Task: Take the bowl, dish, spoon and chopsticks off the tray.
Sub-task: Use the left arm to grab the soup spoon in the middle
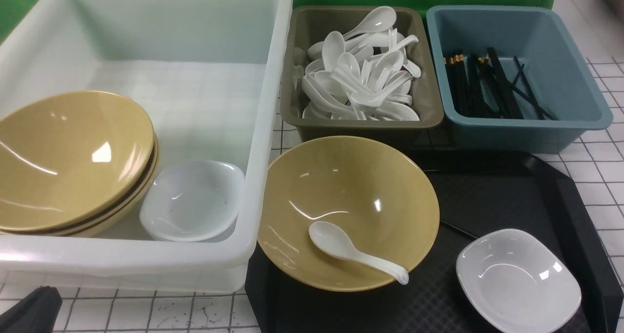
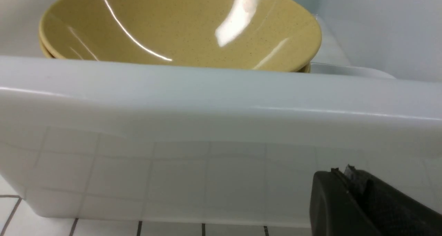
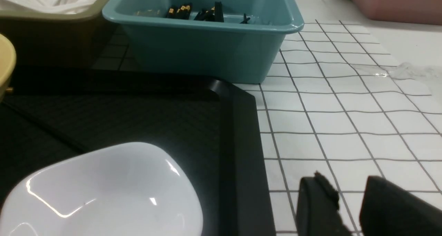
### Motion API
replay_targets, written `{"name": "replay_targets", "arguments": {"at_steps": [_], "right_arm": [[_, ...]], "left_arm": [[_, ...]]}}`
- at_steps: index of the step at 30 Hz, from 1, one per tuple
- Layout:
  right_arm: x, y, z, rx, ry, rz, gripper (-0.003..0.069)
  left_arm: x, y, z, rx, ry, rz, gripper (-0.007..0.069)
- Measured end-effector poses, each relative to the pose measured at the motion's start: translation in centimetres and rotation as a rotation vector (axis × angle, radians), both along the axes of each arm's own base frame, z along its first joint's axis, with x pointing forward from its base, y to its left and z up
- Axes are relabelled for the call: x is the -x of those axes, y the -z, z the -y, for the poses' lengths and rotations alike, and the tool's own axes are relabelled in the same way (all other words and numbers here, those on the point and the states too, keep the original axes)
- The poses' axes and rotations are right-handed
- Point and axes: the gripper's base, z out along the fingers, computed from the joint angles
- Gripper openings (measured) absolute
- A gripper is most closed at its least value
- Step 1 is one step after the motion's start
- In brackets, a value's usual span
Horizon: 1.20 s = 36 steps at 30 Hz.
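One glossy mustard bowl (image 1: 348, 186) cradling white spoon (image 1: 358, 256), left gripper (image 2: 342, 175) closed, right gripper (image 3: 345, 186) parted

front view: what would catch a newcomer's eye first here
The big yellow bowl with a white spoon lying in it, at the left end of the black tray. Next comes the white dish near the tray's near right corner, then the stack of matching bowls in the white tub on the left.
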Motion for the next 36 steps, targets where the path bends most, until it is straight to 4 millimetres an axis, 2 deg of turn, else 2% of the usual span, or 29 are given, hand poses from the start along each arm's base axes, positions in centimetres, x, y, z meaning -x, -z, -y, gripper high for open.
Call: {"name": "replay_targets", "arguments": {"at_steps": [12, 18, 22, 27, 30, 33, 34, 35, 36], "right_arm": [[0.0, -0.1, 0.0, 0.022, -0.003, 0.01, 0.0236], [-0.3, -1.9, 0.1, 0.023, 0.007, 0.216, 0.0236], [0.2, -5.0, 0.1, -0.027, 0.013, 0.578, 0.0236], [0.9, -6.6, 0.1, -0.226, -0.016, 0.788, 0.0236], [1.1, -7.0, 0.1, -0.281, -0.031, 0.837, 0.0236], [1.2, -8.4, 0.1, -0.295, -0.028, 0.795, 0.0216], [1.3, -9.5, 0.1, -0.286, -0.024, 0.767, 0.0195], [1.3, -11.2, 0.0, -0.263, -0.015, 0.715, 0.0156], [1.2, -12.4, 0.0, -0.241, -0.009, 0.667, 0.0124]], "left_arm": [[0.0, -0.1, -0.3, -0.115, -0.002, 0.012, -0.0012], [-0.2, -1.1, -0.2, -0.129, 0.005, 0.132, -0.0012], [-0.2, -3.4, 0.2, -0.158, 0.027, 0.393, -0.0012], [0.7, -6.3, 0.6, -0.115, 0.061, 0.727, -0.0012], [1.7, -7.8, 0.8, -0.036, 0.081, 0.911, -0.0012], [2.1, -10.7, 0.5, 0.031, 0.063, 0.925, -0.0012], [2.2, -12.0, 0.4, 0.031, 0.056, 0.908, -0.0012], [2.1, -15.0, 0.3, 0.022, 0.041, 0.849, -0.0012], [1.9, -16.8, 0.2, 0.012, 0.031, 0.801, -0.0012]]}}
